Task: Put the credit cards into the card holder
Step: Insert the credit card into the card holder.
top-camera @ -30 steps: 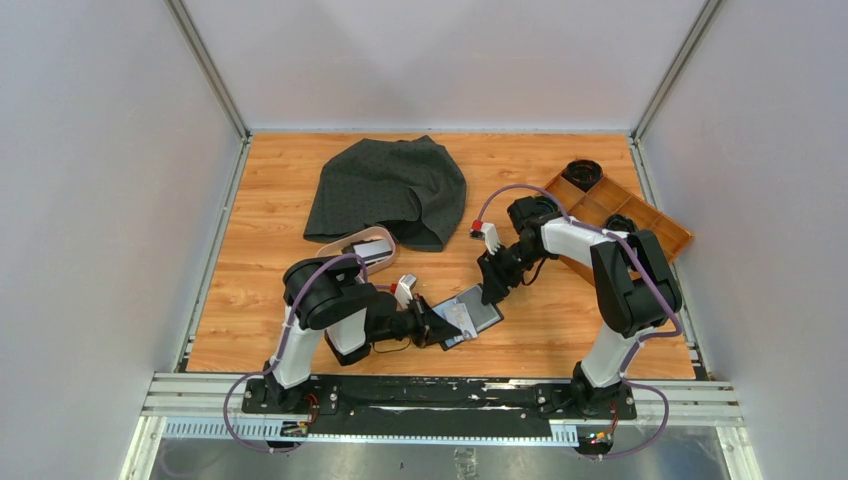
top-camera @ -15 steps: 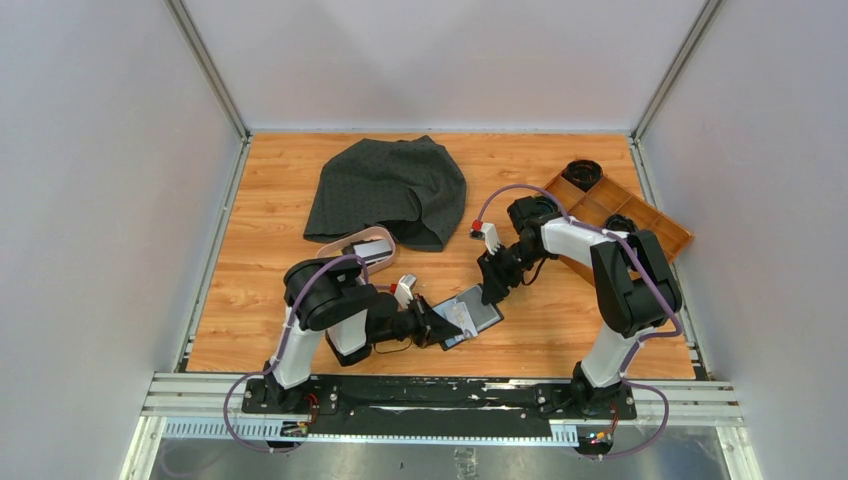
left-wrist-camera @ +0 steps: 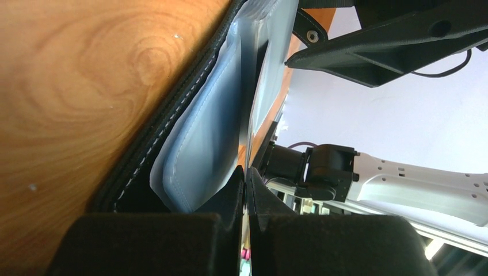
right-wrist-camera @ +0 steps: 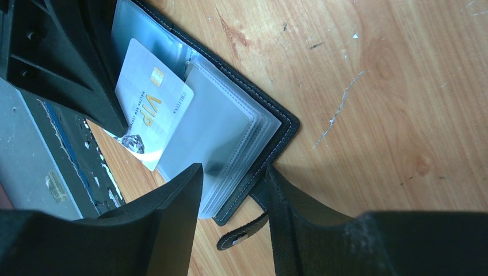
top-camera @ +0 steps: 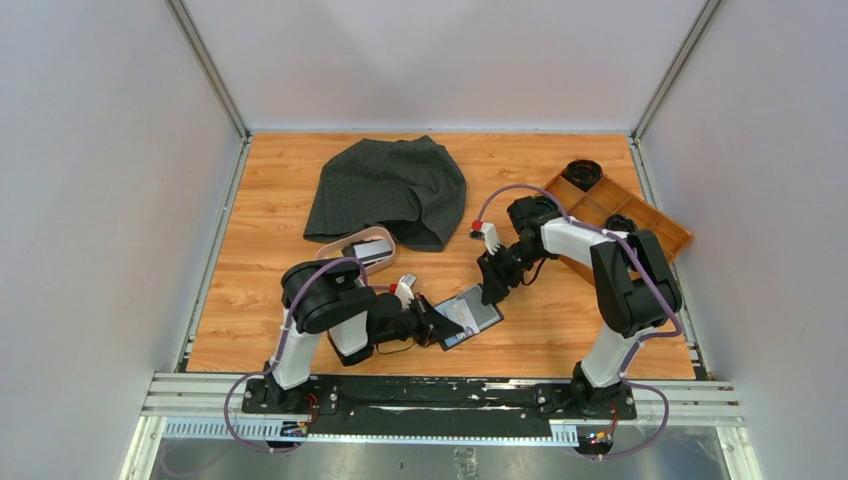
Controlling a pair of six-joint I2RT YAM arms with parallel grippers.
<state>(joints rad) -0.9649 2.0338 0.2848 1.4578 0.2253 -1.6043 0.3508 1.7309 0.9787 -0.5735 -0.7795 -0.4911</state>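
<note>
At the left a pink dish (top-camera: 335,247) holds spare cards (top-camera: 368,250), lying flat. Right of it, in front of the arms, the holder (top-camera: 478,312) lies open on the counter (top-camera: 270,220) with its inside up and its long axis running from near-left to far-right. A white card (right-wrist-camera: 152,109) marked VIP lies slantwise on the holder's inner face, just beside the stack of clear sleeves (right-wrist-camera: 224,138). The snap strap (right-wrist-camera: 239,238) sticks out from the holder's edge.

The left arm (top-camera: 320,300) is folded low and reaches rightward along the counter. The left jaws are pinched almost together on the card's near end. The right arm (top-camera: 570,238) bends in from the right and angles down to the holder's far end. The right jaws stand parted astride the holder's corner, with sleeves and black cover between them; whether they press on it I cannot tell.

The counter is orange wood grain, scratched near the holder. A dark cloth (top-camera: 390,190) is heaped toward the back, a wooden tray (top-camera: 650,225) lies at the far right, and pale grey walls (top-camera: 100,200) close in three sides
</note>
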